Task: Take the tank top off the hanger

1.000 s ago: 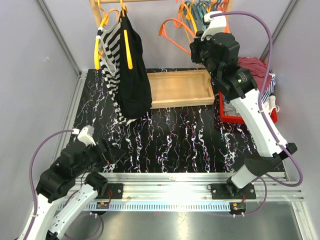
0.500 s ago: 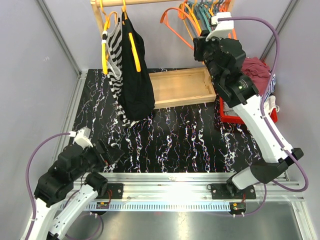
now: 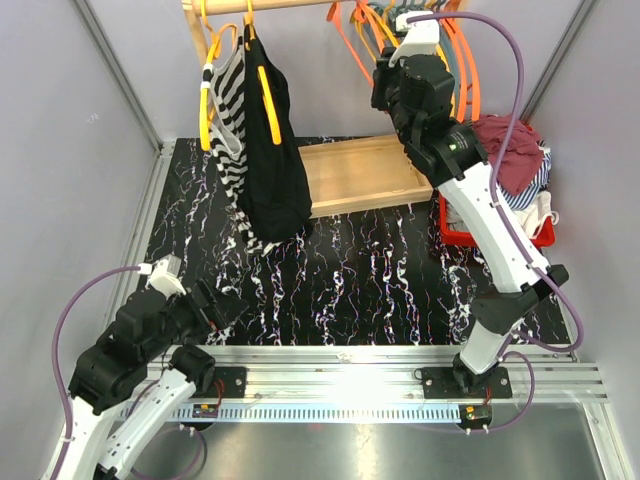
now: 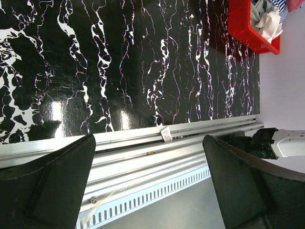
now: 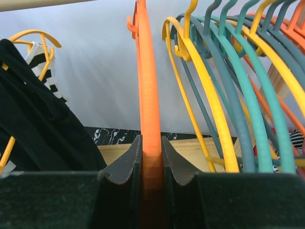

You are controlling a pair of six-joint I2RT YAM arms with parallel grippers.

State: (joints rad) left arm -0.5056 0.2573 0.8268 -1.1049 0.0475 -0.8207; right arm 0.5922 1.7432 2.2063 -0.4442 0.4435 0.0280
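Note:
A black tank top [image 3: 272,170] hangs on a yellow hanger [image 3: 266,100] from the wooden rail [image 3: 280,4] at the back left, and shows in the right wrist view as a black tank top [image 5: 43,129] at the left. A striped garment [image 3: 228,110] hangs just left of it on another yellow hanger. My right gripper [image 5: 151,143] is shut on a bare orange hanger [image 5: 148,95], held high near the rail, to the right of the tank top. My left gripper [image 4: 148,140] is open and empty, low over the table's front rail at the near left.
Several empty yellow, teal and orange hangers [image 5: 228,95] crowd the rail right of the held one. A shallow wooden tray [image 3: 360,175] lies under the rail. A red bin [image 3: 470,232] holding loose clothes [image 3: 510,150] stands at the right edge. Grey walls close both sides.
My right arm has shifted slightly left, keeping the orange hanger up near the rail. The hanging garments have swayed slightly. The left arm has stayed put.

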